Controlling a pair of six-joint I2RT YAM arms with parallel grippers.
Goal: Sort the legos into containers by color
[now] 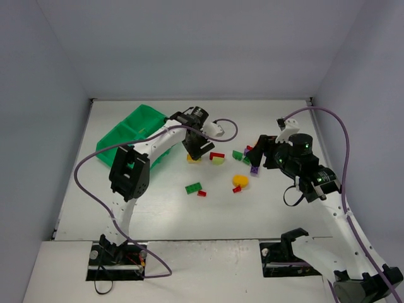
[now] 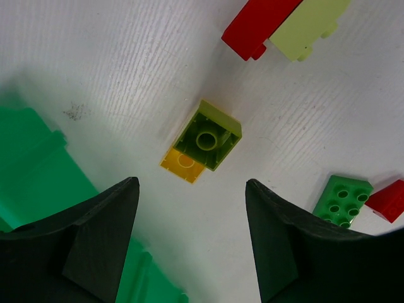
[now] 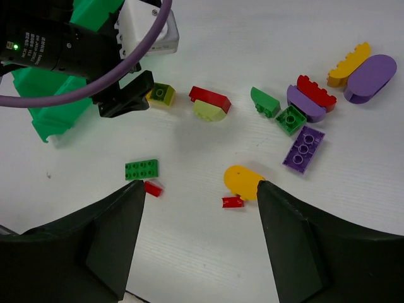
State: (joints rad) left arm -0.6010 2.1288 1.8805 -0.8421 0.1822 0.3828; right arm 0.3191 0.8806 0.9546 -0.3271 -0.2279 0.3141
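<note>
Top view: green tray [image 1: 136, 129] at far left of table [image 1: 158, 208]. Legos [image 1: 218, 158] lie loose mid-table, right of tray, none sorted that I can see. Left gripper [image 1: 197, 150] hangs over lime brick [image 1: 193, 159], likely lining up pick. Right gripper [image 1: 259, 154] near purple bricks [image 1: 254, 169].

Left wrist: jaws spread, empty, straddling lime brick stacked on yellow brick [image 2: 184, 165].

Right wrist: jaws spread, empty. Count: four red, three purple, three green, three yellow, two lime.

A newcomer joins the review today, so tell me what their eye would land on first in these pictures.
The bright green tray at the far left stands out, as do the multicoloured legos scattered across the middle. The left gripper hangs open right above a lime brick touching a yellow brick.
</note>
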